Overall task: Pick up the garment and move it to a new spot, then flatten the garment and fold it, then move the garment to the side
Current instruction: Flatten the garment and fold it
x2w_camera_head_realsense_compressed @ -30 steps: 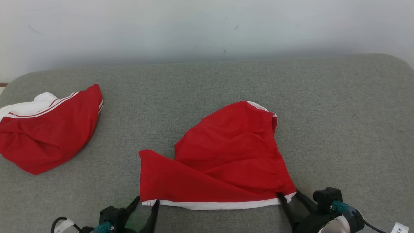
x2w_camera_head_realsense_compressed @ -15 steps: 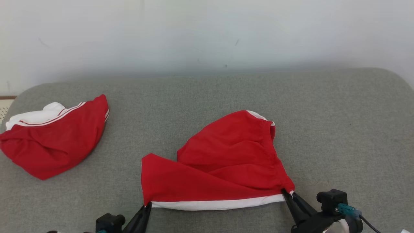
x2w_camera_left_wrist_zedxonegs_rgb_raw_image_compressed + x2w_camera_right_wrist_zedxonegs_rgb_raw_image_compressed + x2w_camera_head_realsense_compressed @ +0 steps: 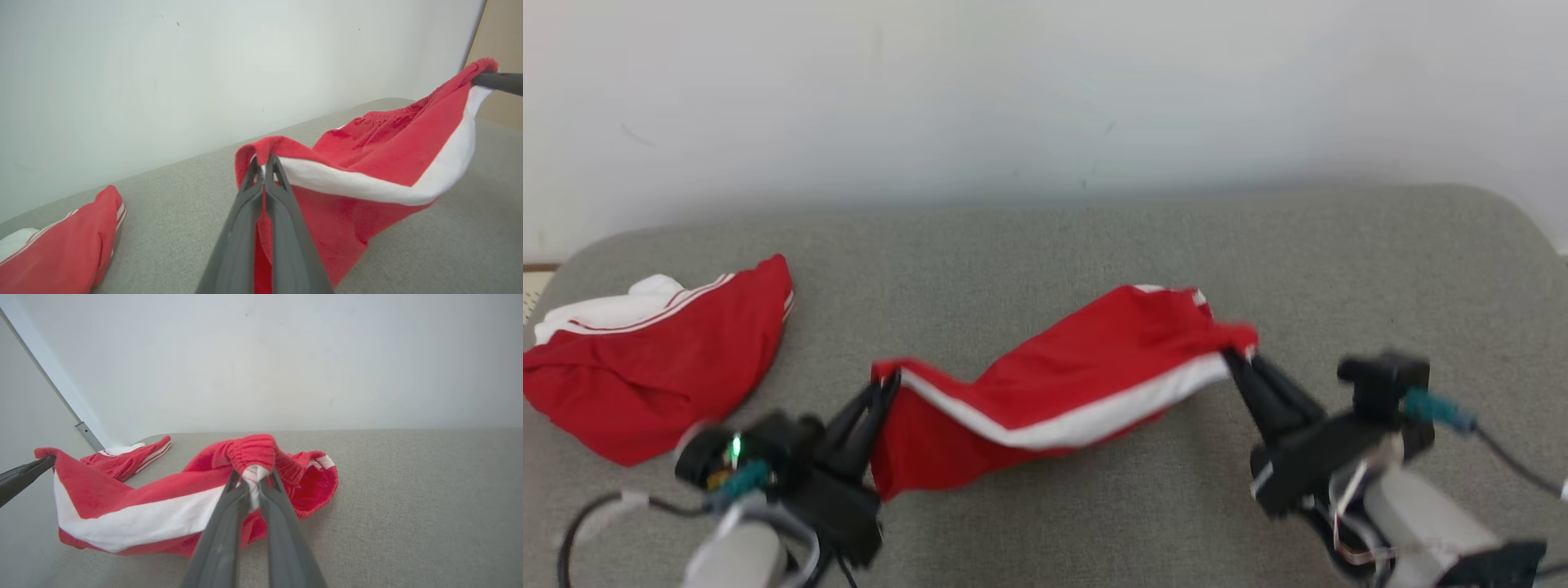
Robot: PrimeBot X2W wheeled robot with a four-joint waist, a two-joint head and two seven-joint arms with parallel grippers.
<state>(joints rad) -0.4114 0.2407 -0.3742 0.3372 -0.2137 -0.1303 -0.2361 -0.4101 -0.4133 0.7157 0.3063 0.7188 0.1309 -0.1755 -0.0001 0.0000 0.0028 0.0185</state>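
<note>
1. You have both grippers clamped on the red shorts (image 3: 1062, 384) at the centre of the head view. The left gripper (image 3: 890, 384) pinches one end of the white side stripe at lower left of centre, and the right gripper (image 3: 1235, 357) pinches the opposite end at right of centre.
2. The white side stripe (image 3: 1078, 420) hangs slung between the two grips, sagging in the middle and raised off the grey padded surface (image 3: 1380, 269). The rest of the cloth trails down, and the elastic waistband rises from the padding to the right gripper.
3. Both wrist views show the jaws shut tight on fabric, with a small bunch of cloth pushed up above each pair of tips.
4. Holding the two corners of one edge likely lets the shorts' own weight draw the cloth straight. That would suit carrying them off and laying them flat.
5. A second red-and-white garment (image 3: 662, 359) lies crumpled at the left edge, well apart from the shorts. It looks like the one thing to steer round if you go left. A pale wall (image 3: 1045, 98) closes off the top of the frame.
</note>
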